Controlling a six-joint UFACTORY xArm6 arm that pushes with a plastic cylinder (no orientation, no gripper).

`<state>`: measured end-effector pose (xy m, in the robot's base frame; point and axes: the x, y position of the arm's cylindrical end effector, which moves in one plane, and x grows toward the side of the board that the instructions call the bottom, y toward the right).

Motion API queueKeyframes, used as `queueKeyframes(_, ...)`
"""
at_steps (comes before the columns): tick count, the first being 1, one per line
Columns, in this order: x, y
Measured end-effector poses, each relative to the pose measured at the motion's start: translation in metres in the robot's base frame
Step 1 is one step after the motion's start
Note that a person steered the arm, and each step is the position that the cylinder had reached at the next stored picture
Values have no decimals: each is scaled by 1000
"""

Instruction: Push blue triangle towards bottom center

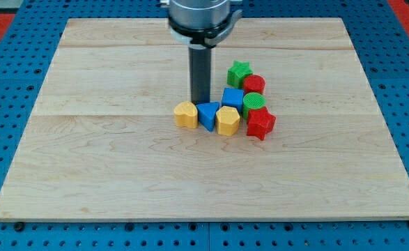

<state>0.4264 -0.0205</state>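
Observation:
The blue triangle (pixel 208 115) lies near the board's middle, between a yellow heart-like block (pixel 186 114) on its left and a yellow hexagon-like block (pixel 228 120) on its right, touching or nearly touching both. My tip (pixel 201 102) stands just above the blue triangle toward the view's top, right at its upper edge. The rod comes down from the arm's mount at the view's top.
A blue cube (pixel 233 98), a green star (pixel 239 72), a red round block (pixel 253 84), a green round block (pixel 253 104) and a red star (pixel 260 123) cluster right of the triangle. The wooden board (pixel 120 167) lies on a blue perforated table.

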Motion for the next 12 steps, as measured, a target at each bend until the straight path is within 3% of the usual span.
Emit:
queueKeyframes(1, 26, 2)
queueKeyframes(3, -17, 6)
queueKeyframes(6, 86, 37)
queueKeyframes(7, 45, 21)
queueKeyframes(8, 57, 54)
queueKeyframes(9, 107, 65)
queueKeyframes(10, 109, 44)
queueKeyframes(11, 83, 47)
queueKeyframes(12, 101, 107)
